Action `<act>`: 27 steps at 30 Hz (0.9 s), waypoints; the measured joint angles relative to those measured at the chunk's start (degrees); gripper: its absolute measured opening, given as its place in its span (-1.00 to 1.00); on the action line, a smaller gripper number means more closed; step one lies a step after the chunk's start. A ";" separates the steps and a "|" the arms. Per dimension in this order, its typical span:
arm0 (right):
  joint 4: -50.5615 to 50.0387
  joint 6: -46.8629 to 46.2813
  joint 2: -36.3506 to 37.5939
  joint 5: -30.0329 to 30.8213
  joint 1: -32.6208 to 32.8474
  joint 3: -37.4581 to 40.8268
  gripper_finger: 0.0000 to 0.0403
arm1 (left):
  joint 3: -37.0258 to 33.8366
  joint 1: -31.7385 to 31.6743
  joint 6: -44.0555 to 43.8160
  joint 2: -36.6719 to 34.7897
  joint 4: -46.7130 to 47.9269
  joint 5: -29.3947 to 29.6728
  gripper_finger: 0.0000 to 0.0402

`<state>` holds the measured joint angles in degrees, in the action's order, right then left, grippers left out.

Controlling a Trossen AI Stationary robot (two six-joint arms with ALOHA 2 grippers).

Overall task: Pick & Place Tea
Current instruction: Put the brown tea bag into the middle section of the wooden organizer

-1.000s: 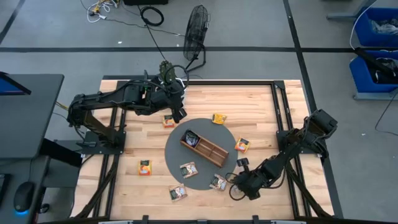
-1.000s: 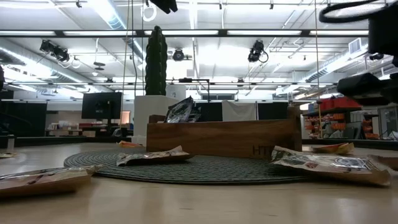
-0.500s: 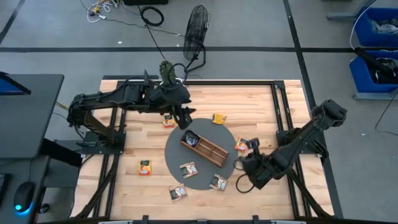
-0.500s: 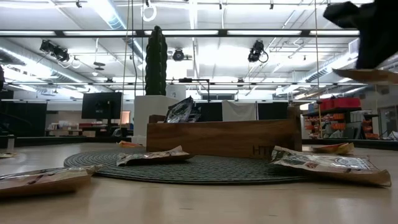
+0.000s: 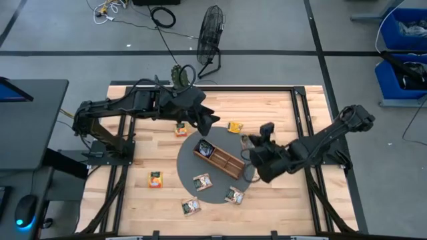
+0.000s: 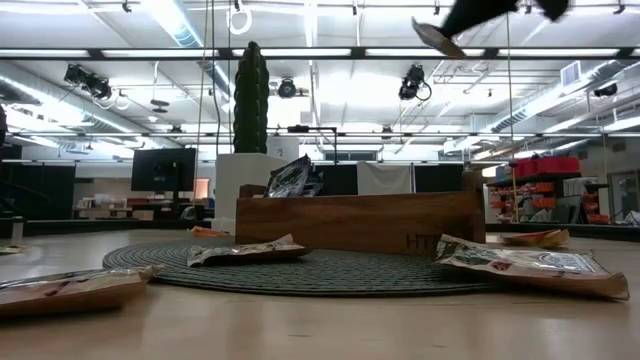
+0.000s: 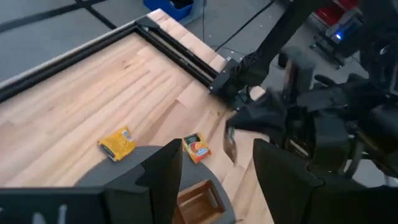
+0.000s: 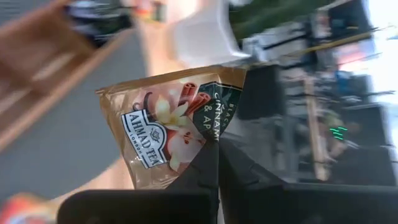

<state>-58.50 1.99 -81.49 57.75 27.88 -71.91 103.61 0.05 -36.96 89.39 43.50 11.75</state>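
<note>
The right gripper has its fingers closed on 1 beige tea packet, raised beside the wooden tray. The left gripper hovers above the tray, fingers apart, holding nothing.

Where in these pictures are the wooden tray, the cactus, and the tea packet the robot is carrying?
Wooden tray (image 6: 350, 222): low view, its front wall.
Cactus (image 6: 251, 95): low view, middle of its green stem.
Held tea packet (image 8: 165, 127): right wrist view, its printed face.
</note>
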 joint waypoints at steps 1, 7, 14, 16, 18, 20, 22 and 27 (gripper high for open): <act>0.68 1.67 0.00 1.46 -0.89 -0.67 -1.00 | 0.01 0.00 -0.46 0.40 -0.28 0.02 0.00; 12.34 12.82 0.04 4.96 -5.05 -3.94 -1.00 | 0.07 -0.86 -4.08 2.50 -2.89 0.02 0.00; 27.19 24.43 0.04 4.18 -7.33 -4.25 -1.00 | 0.04 -1.80 -4.35 4.58 -6.21 0.02 0.01; 29.68 26.05 0.04 4.06 -7.48 -4.25 -1.00 | 0.00 -1.88 -4.12 4.60 -6.26 0.01 0.01; 31.14 27.17 0.04 3.91 -7.64 -4.25 -1.00 | 0.04 -1.88 -4.01 4.75 -6.55 0.02 0.01; 31.77 27.29 0.04 3.78 -7.86 -4.25 -1.00 | 0.04 -1.88 -3.94 4.96 -6.53 0.00 0.01; 32.34 27.40 0.04 3.74 -8.11 -4.25 -1.00 | 0.04 -1.88 -3.92 4.96 -6.57 0.02 0.01; 32.37 27.18 0.04 3.76 -9.14 -4.25 -1.00 | 0.00 -1.81 -3.74 5.31 -6.55 0.02 0.01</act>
<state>-26.13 29.17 -81.45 61.52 18.74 -76.16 103.61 -1.76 -40.70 94.70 36.95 11.77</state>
